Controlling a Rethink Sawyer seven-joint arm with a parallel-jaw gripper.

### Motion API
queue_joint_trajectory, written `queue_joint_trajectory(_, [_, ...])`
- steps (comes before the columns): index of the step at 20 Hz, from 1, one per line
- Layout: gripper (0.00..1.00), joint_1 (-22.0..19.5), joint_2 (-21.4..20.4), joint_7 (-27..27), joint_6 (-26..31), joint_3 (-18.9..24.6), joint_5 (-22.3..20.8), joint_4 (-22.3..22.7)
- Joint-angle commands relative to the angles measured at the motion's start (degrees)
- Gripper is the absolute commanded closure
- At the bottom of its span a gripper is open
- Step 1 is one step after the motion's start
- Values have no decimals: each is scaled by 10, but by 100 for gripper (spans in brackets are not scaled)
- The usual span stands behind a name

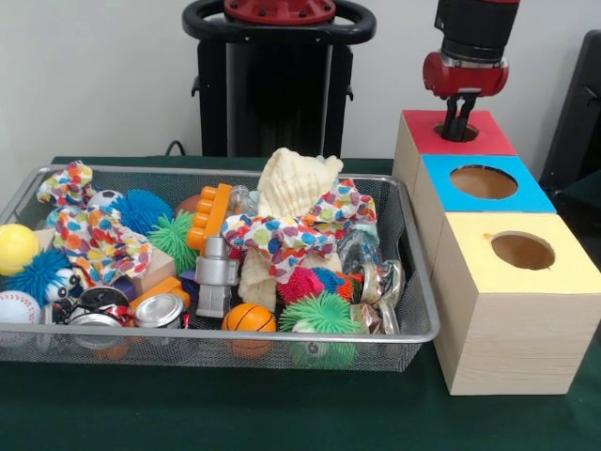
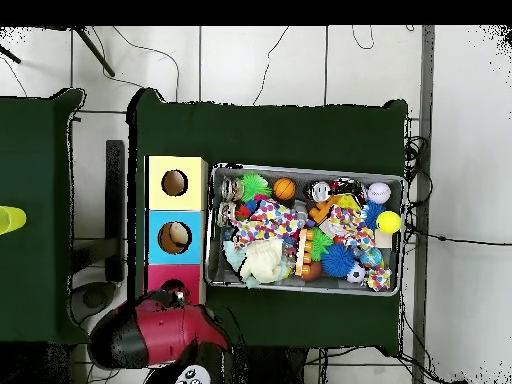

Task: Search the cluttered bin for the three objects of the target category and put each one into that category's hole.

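Nearest the front camera, a yellow-topped box [image 1: 512, 310] is seen on the green table [image 1: 188, 413], with a blue-topped box [image 1: 481, 183] behind it and the red-topped box [image 1: 453, 133] farthest back. Beside this row, the wire-mesh bin [image 1: 216, 336] is shown, filled with mixed toys: an orange ball [image 1: 249, 319], a green spiky ball [image 1: 324, 313], a silver robot figure [image 1: 217, 274], an orange studded block [image 1: 208, 216] and patterned cloth bows [image 1: 299, 231]. A pale yellow soft toy [image 1: 293, 183] is seen standing up near the bin's far side, above the other clutter; it lies well apart from the gripper [image 1: 458, 120], which is to its right in this view. At the far end of the row, the gripper is lowered onto the round hole [image 1: 457, 132] of the red-topped box, its dark fingers [image 1: 453, 117] drawn close together and reaching down to the opening. Nothing is held between them.

From overhead, the pale yellow soft toy [image 2: 262, 262] is shown toward the bin's [image 2: 303, 285] edge closest to the robot, near the boxes. The red arm [image 2: 160, 330] covers only part of the red-topped box [image 2: 160, 275], and the dark gripper itself is visible at its hole. Something pale is visible inside the blue-topped box's hole [image 2: 174, 238] from above, a detail not given by the front view.
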Motion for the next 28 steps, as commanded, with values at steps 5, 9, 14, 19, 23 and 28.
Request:
queue_joint_trajectory(5, [100,28,3,144,28,-17,63,-33])
queue_joint_trajectory(9, [100,25,-28,121,68,-29,58,-27])
queue_joint_trajectory(14, [100,-3,-112,66,174,-38,34,-20])
queue_joint_trajectory(19, [100,-20,-154,35,227,-45,9,-26])
queue_joint_trajectory(23, [100,-31,-181,27,253,-37,6,-20])
queue_joint_trajectory(28, [100,-66,-175,0,216,-50,-40,-17])
